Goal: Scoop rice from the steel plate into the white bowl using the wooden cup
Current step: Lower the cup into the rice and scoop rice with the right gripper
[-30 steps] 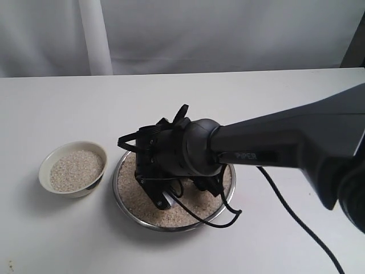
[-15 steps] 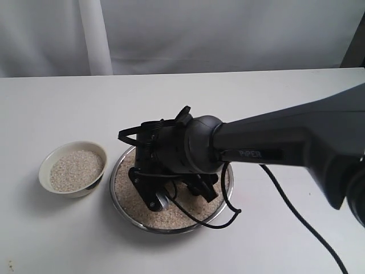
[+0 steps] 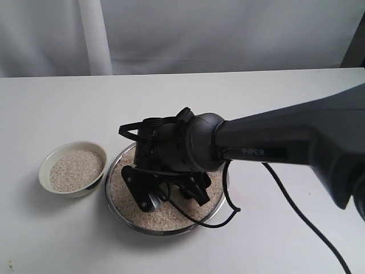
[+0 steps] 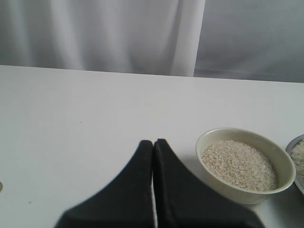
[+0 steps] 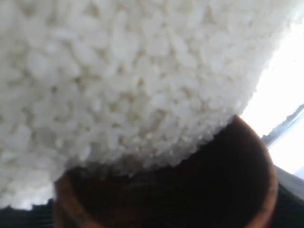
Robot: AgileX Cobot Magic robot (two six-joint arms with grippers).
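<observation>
The steel plate (image 3: 166,230) lies at the table's middle, spread with rice (image 3: 121,193). My right gripper (image 3: 149,198) reaches across and down into that rice near the plate's middle. It is shut on the wooden cup (image 5: 259,190), whose dark mouth is tipped against the rice (image 5: 118,71) with grains at its lip. The arm hides the cup in the exterior view. The white bowl (image 3: 45,166) stands left of the plate and holds rice (image 3: 76,169). My left gripper (image 4: 153,142) is shut and empty, raised over the table to the left of the white bowl (image 4: 247,192).
A black cable (image 3: 296,220) trails from the right arm across the table to the front right. A white curtain (image 3: 182,34) hangs behind the table's far edge. The steel plate's rim (image 4: 293,146) shows just beyond the bowl in the left wrist view.
The right gripper has pushed left and toward the front through the rice. The steel plate has slid a little to the left with it, closer to the white bowl.
</observation>
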